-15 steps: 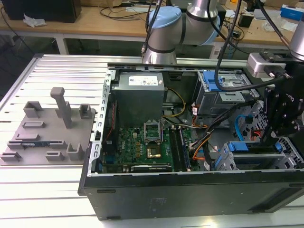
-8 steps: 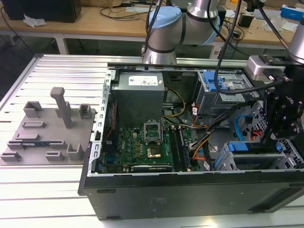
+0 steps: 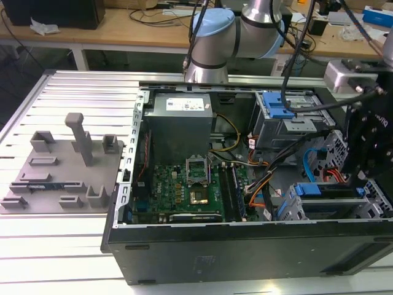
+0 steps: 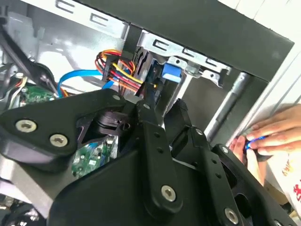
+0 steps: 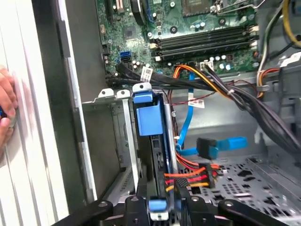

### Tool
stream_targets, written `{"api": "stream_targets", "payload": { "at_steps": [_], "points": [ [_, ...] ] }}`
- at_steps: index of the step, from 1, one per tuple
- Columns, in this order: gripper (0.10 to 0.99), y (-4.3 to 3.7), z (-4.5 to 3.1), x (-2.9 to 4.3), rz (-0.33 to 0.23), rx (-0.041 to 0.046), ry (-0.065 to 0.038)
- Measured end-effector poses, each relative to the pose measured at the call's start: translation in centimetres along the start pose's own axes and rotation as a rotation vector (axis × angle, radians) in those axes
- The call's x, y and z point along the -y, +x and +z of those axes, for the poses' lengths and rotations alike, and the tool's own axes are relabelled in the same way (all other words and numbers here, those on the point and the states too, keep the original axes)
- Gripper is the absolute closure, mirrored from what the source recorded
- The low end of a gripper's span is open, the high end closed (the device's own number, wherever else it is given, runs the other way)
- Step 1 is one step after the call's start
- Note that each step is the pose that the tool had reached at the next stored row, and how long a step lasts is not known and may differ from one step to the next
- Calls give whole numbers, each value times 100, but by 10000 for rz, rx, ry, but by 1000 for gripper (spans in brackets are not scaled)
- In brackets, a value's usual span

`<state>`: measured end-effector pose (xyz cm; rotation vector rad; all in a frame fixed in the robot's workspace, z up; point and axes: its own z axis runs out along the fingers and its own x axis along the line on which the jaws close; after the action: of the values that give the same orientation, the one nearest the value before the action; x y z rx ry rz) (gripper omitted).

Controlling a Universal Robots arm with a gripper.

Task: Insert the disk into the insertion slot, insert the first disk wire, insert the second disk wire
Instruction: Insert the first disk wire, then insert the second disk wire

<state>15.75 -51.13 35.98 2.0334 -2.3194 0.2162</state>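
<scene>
The disk [image 5: 148,117] sits in the insertion slot [image 5: 120,136], its blue carrier handle facing out; in the exterior view the disk [image 3: 319,190] lies low at the case's right inside the grey cage [image 3: 295,212]. A bundle of red, orange, yellow and black wires [image 5: 193,175] ends at the disk's rear, right beside the black fingers of my gripper [image 5: 160,200]. The second wrist view shows the gripper [image 4: 162,99] next to that wire end [image 4: 120,66], beside the blue carrier [image 4: 170,73]. A blue flat wire with a black plug [image 5: 218,143] lies loose nearby.
A person's hand [image 4: 273,134] rests on the slatted table just outside the case wall. Inside the case are the motherboard [image 3: 190,184], the power supply [image 3: 181,123] and a taller cage with a blue latch [image 3: 279,110]. A grey fixture plate [image 3: 61,166] lies at the exterior view's left.
</scene>
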Motion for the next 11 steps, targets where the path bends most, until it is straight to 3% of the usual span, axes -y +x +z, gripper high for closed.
{"api": "stream_targets", "payload": {
  "at_steps": [2,11],
  "points": [
    [725,-19,-92,3,12,-6,2],
    [725,-35,-104,1,14,-7,1]
  ]
}}
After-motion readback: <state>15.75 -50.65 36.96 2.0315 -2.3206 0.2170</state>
